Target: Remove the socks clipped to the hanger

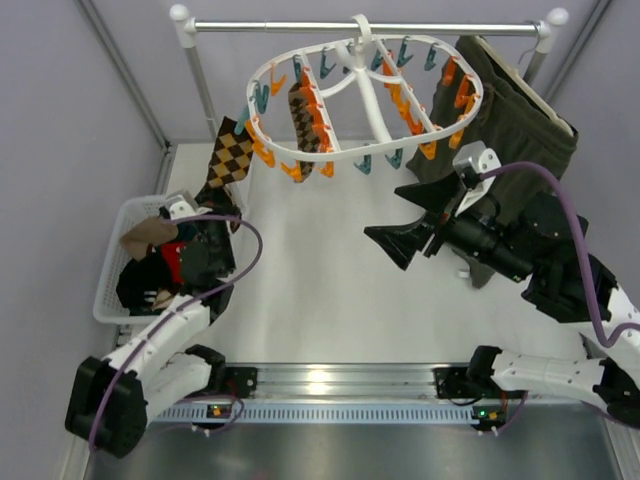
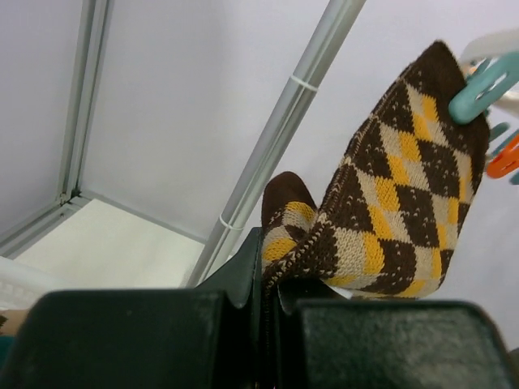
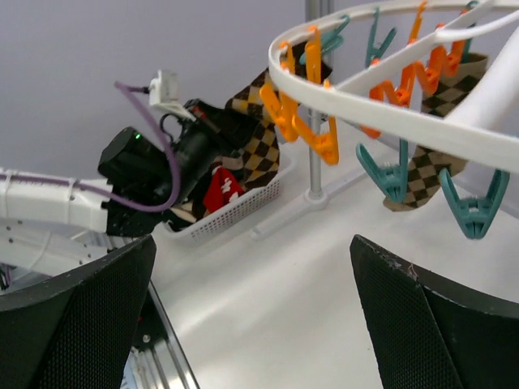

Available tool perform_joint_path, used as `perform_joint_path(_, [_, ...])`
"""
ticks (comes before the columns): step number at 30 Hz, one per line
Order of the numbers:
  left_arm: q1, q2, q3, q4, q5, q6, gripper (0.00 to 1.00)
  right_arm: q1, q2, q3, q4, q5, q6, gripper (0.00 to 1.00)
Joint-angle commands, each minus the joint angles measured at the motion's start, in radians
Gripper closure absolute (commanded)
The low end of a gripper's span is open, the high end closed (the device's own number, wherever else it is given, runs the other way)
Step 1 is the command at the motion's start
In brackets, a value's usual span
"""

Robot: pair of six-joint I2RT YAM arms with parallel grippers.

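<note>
The white table [image 1: 330, 290] sits between grey walls. My left claw [image 2: 272, 284] is clamped on the lower end of a brown-and-tan argyle knitted sock [image 2: 397, 203]. A teal plastic clip [image 2: 486, 85] pins its top to the round white plastic hanger [image 1: 345, 157], at the far left. My right claw [image 1: 405, 220] gapes wide and empty, near the hanger's right side.

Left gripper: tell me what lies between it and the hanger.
The argyle sock spans it: left gripper shut on its lower end, the hanger's teal clip holding its top. Seen in left wrist view.
</note>
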Motion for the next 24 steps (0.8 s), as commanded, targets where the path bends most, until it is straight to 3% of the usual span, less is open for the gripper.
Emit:
perform_joint_path(1, [-0.021,-0.139,-0.029,-0.046,0.005,-0.028,1.0,-0.009,0.061,0.137,-0.074,0.061,0.025,0.01])
perform_joint_path(8, [-0.199,-0.291,-0.046,-0.177,-0.06,0.045,1.0,-0.009,0.156,0.294,-0.165,0.058,0.03,0.01])
perform_joint_path(15, [-0.4,-0.36,-0.11,-0.195,-0.097,0.151,1.0,-0.009,0.26,0.432,-0.269,0.065,0.028,0.01])
perform_joint_path(24, [-0.612,-0.397,-0.179,-0.192,0.14,0.174,1.0,-0.009,0.375,0.529,-0.288,-0.031,0.068,0.0])
